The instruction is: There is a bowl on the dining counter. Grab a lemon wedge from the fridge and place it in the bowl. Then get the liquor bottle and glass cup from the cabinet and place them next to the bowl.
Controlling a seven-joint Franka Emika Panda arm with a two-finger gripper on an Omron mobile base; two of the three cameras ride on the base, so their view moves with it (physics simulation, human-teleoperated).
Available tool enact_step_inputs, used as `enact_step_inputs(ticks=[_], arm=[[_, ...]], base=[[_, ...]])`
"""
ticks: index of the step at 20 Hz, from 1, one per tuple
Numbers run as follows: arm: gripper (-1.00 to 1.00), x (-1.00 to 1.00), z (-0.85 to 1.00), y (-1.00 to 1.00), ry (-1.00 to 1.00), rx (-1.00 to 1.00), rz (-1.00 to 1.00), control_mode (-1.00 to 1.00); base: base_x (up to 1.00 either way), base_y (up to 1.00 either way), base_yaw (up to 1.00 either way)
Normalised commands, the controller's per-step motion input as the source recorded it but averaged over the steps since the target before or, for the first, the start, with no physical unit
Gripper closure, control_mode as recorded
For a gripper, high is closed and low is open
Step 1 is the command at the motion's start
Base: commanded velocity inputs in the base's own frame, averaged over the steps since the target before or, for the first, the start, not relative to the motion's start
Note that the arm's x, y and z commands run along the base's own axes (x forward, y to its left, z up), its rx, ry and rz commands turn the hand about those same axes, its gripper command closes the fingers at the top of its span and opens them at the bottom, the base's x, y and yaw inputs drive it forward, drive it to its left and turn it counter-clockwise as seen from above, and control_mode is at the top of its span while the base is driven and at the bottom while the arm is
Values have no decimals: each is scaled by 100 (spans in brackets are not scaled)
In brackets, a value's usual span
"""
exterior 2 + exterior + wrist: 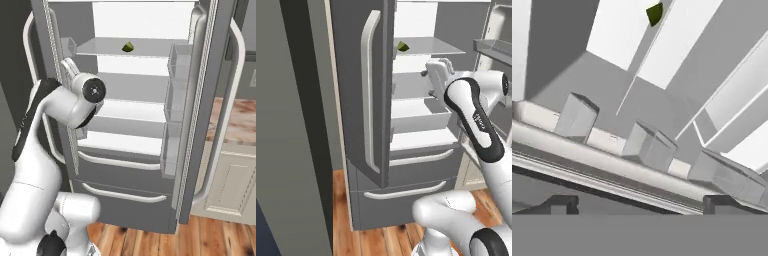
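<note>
The fridge (363,165) stands with both upper doors swung open, its pale shelves almost bare. A tiny olive-yellow lemon wedge (402,46) (128,47) lies on the top shelf, near its front edge. In the hand view the lemon wedge (654,14) sits at the top, far beyond the fingertips. My gripper (639,205) is open with nothing between its fingers. The hand (437,74) (70,67) hovers at the fridge's opening, one shelf lower than the wedge and short of it. The bowl, dining counter, liquor bottle, glass cup and cabinet are out of view.
The right door (200,100) carries clear bins (177,75) facing inward. The left door's edge (387,75) is close beside my forearm. Two drawers with curved handles (125,192) sit below. A cream base unit (230,185) stands right, and a grey wall (286,125) stands left.
</note>
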Motion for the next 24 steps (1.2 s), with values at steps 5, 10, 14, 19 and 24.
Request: enact_step_inputs(ticks=[5,10,14,19,24], arm=[[-100,85,-4,3,18,12,15,-100],[-100,60,-14,34,5,2,17,-100],[-100,43,-17,54,2,0,16,-100],[-100,20,-13,74,0,0,14,-100],[-100,1,-2,87,0,0,12,-100]], base=[[0,0,0],[0,0,0],[0,0,0],[0,0,0],[0,0,0]])
